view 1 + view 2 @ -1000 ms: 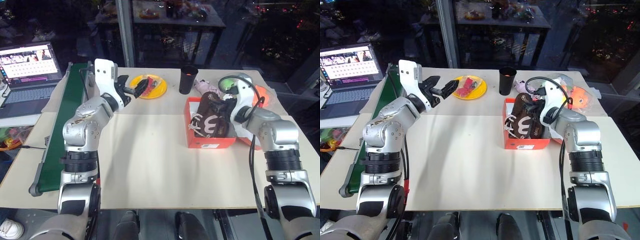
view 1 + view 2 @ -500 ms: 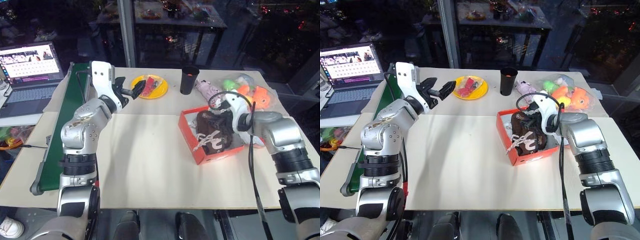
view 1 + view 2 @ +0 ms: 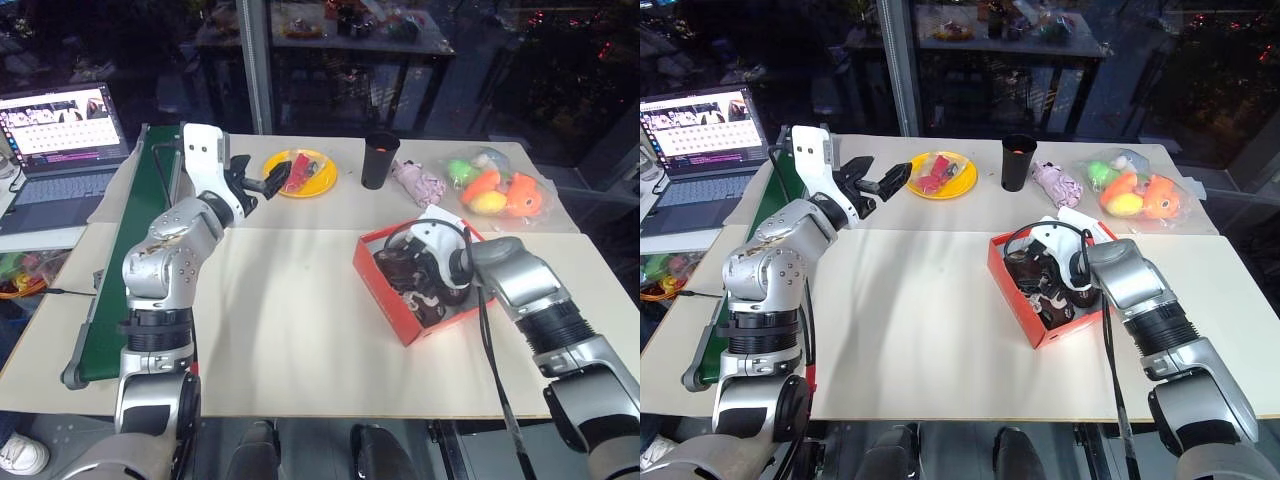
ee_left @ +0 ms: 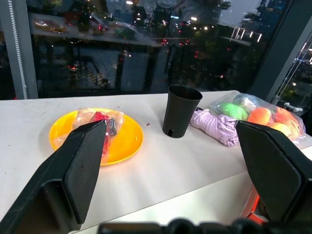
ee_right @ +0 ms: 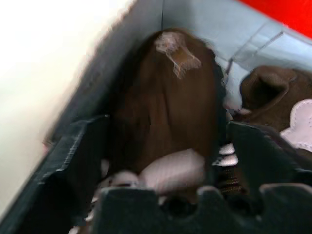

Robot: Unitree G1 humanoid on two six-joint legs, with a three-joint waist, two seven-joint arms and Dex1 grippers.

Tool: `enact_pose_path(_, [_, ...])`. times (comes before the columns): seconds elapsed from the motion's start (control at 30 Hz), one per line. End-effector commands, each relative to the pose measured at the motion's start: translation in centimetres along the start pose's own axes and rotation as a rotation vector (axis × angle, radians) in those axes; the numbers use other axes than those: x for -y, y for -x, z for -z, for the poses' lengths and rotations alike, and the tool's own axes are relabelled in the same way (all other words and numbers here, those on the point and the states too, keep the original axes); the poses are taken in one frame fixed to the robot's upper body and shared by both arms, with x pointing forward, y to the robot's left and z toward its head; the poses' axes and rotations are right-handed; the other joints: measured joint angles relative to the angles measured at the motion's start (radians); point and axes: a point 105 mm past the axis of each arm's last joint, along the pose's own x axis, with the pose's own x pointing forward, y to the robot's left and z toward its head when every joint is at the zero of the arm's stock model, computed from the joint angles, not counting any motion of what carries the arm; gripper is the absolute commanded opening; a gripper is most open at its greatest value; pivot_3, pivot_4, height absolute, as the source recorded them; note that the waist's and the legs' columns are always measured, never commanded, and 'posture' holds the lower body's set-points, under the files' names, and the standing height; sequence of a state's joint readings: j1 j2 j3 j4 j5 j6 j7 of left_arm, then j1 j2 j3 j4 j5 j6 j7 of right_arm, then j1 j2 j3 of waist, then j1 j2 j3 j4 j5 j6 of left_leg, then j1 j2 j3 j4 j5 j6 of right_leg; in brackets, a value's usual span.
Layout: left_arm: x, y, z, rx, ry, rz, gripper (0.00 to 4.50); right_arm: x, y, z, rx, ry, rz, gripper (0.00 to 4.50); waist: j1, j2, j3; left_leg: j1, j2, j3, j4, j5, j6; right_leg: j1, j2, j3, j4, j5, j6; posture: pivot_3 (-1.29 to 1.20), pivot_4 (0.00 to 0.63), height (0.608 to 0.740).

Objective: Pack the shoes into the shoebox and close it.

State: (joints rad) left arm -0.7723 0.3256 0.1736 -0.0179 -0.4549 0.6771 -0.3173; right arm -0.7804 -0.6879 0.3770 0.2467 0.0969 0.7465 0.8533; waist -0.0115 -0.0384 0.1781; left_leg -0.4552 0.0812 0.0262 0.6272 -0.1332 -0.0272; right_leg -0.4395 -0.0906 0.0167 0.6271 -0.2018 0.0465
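Reaching down into the orange-red cardboard shoebox (image 3: 385, 295) right of the table's (image 3: 290, 330) middle, the right gripper (image 5: 163, 146) spreads its fingers around the dark brown soft shoes (image 5: 165, 107) inside, while the left gripper (image 3: 262, 180) hovers spread beside the yellow plate (image 3: 318, 180).

The right gripper (image 5: 161, 161) hides part of the shoes (image 5: 165, 102), and the shoebox (image 3: 385, 300) lid is behind the arm.
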Motion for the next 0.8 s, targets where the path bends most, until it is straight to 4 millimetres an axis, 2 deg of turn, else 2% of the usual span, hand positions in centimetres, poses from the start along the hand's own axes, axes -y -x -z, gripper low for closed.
enact_pose_path(0.03, [0.6,0.1,-1.7,0.061,-0.04,0.018,4.5,0.9,0.7,-2.2,0.052,0.056,0.047,4.47,0.0,0.0,0.0,0.0,0.0,0.0,0.0,0.0,0.0,0.0,0.0,0.0,0.0,0.0,0.0,0.0,0.15,0.736])
enact_pose_path(0.13, [0.8,-0.1,-1.7,0.059,-0.045,0.03,4.5,0.9,1.6,-4.2,0.14,-0.001,0.037,4.47,-0.002,0.0,0.0,0.0,0.0,0.0,0.0,0.0,0.0,0.0,0.0,0.0,0.0,0.0,0.0,0.0,0.15,0.736])
enact_pose_path(0.27, [1.5,-0.4,-1.4,0.03,-0.081,0.076,4.5,1.3,5.2,-8.5,0.342,-0.131,0.021,4.47,-0.001,0.0,0.0,0.0,0.0,0.0,0.0,0.0,0.0,0.0,0.0,0.0,0.001,0.0,0.0,0.0,0.15,0.736])
enact_pose_path(0.33, [1.9,-0.5,-1.1,0.003,-0.108,0.111,4.5,1.3,7.2,-9.8,0.413,-0.163,0.013,4.47,0.0,0.0,0.0,0.0,0.0,0.0,0.0,0.0,0.0,0.0,0.0,0.0,0.001,0.0,0.0,0.0,0.15,0.736])
enact_pose_path(0.4, [2.5,-0.4,-0.4,-0.044,-0.145,0.176,4.5,1.3,8.9,-10.3,0.448,-0.175,0.017,4.47,0.001,0.0,0.0,0.0,0.0,0.0,0.0,0.0,0.0,0.0,0.0,0.0,0.001,0.0,0.0,0.0,0.15,0.736])
enact_pose_path(0.43, [3.5,-0.2,0.3,-0.082,-0.17,0.255,4.5,1.3,10.1,-10.2,0.46,-0.178,0.027,4.47,0.005,0.0,0.0,0.0,0.0,0.0,0.0,0.0,0.0,0.0,0.0,0.0,0.001,0.0,0.0,0.0,0.15,0.736])
enact_pose_path(0.53, [5.8,1.0,1.8,-0.174,-0.206,0.457,4.5,1.5,12.6,-8.8,0.442,-0.186,0.082,3.81,0.014,0.0,0.0,0.0,0.0,0.0,0.0,0.0,0.0,0.0,-0.001,0.0,0.001,0.0,0.0,0.0,0.15,0.736])
enact_pose_path(0.63, [7.0,1.9,2.7,-0.23,-0.196,0.588,4.5,1.1,14.1,-6.4,0.359,-0.174,0.124,2.67,0.022,0.0,0.0,-0.001,0.0,0.0,0.0,0.0,0.0,0.0,-0.001,0.0,0.0,0.0,0.0,0.0,0.15,0.736])
enact_pose_path(0.8, [9.2,2.8,3.9,-0.302,-0.179,0.796,4.5,-0.2,16.4,-0.6,0.2,-0.261,0.211,1.03,0.024,0.0,0.0,0.0,0.0,0.0,0.0,0.0,0.0,0.0,-0.001,0.0,0.0,0.0,0.0,0.0,0.15,0.736])
